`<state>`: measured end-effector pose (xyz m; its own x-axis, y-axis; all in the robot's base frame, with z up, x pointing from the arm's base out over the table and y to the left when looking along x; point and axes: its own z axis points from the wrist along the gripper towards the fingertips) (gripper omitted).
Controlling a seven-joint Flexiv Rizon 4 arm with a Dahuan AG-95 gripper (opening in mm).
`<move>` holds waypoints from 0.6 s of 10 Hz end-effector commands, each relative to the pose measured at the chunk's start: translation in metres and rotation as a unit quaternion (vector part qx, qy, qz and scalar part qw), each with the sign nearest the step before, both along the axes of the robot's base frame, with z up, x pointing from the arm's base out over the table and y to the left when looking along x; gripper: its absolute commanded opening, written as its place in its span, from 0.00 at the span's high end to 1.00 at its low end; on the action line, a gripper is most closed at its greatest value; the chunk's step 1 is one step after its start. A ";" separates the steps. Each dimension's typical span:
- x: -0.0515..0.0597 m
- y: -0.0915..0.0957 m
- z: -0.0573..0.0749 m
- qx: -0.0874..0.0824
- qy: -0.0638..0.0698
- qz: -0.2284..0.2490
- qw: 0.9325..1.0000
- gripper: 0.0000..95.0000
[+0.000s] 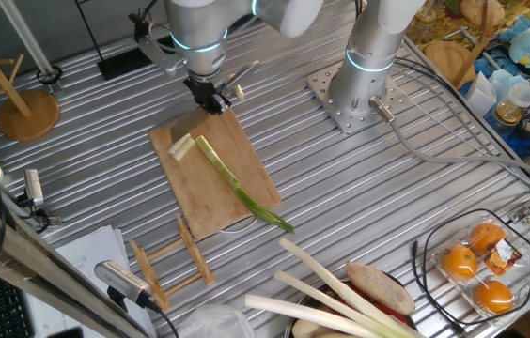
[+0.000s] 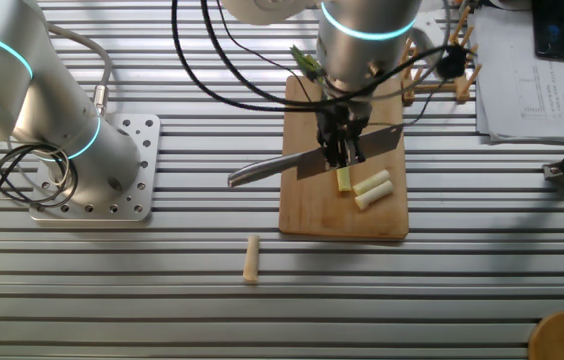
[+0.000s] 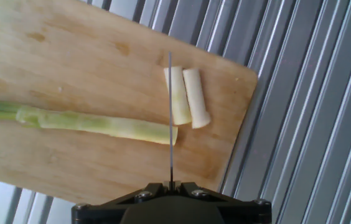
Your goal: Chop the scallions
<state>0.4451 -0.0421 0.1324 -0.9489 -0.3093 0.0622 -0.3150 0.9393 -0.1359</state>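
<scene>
On the bench, toward the left in the other fixed view, one pale cut piece lies alone on the ridged metal, close to the board. Right of it, the board carries the scallion, laid lengthwise, its dark green tip hanging past the far board edge in one fixed view. The gripper stands over the board with its fingers closed on a knife; the handle runs out to the left and the blade crosses the board.

In the hand view the blade shows edge-on as a thin line, coming down right at the scallion's cut pale end. Whether the edge touches the stalk I cannot tell. Just right of the blade, two short pale pieces lie side by side, touching each other, near the board's corner.

In one fixed view, a wooden rack sits beside the board, and thicker cream stalks lie at the lower right, well apart.
</scene>
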 end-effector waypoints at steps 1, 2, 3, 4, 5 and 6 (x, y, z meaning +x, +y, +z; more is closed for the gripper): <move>0.021 0.013 0.003 0.041 -0.014 -0.044 0.998 1.00; 0.030 0.019 0.005 0.047 -0.012 -0.049 0.998 1.00; 0.037 0.023 0.006 0.050 -0.010 -0.054 0.997 1.00; 0.048 0.027 0.007 0.060 -0.001 -0.074 0.995 1.00; 0.053 0.030 0.005 0.070 0.003 -0.087 0.994 1.00; 0.059 0.037 0.002 0.073 0.005 -0.099 0.992 1.00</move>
